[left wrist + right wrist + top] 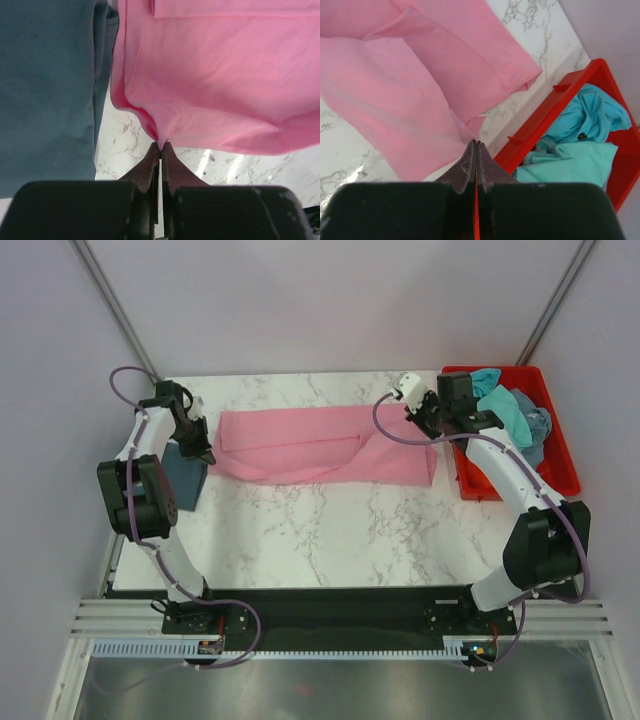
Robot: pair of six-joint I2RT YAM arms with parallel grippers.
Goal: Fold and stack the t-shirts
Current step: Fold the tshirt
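Note:
A pink t-shirt [320, 445] lies stretched left to right across the far half of the table, partly folded. My left gripper [203, 451] is shut on its left edge [161, 135]. My right gripper [428, 426] is shut on its right edge [470, 131]. A slate-blue shirt [186, 472] lies folded on the table's left edge, beside the left gripper, and fills the left of the left wrist view [47, 85]. Turquoise and grey-blue shirts [512, 412] lie heaped in the red crate [562, 462]; they also show in the right wrist view [575, 145].
The red crate [555, 117] stands at the table's far right corner, close to the right gripper. The marble table [330, 535] stretches bare toward the arm bases. Grey walls and slanted metal poles [112, 305] rise behind the table.

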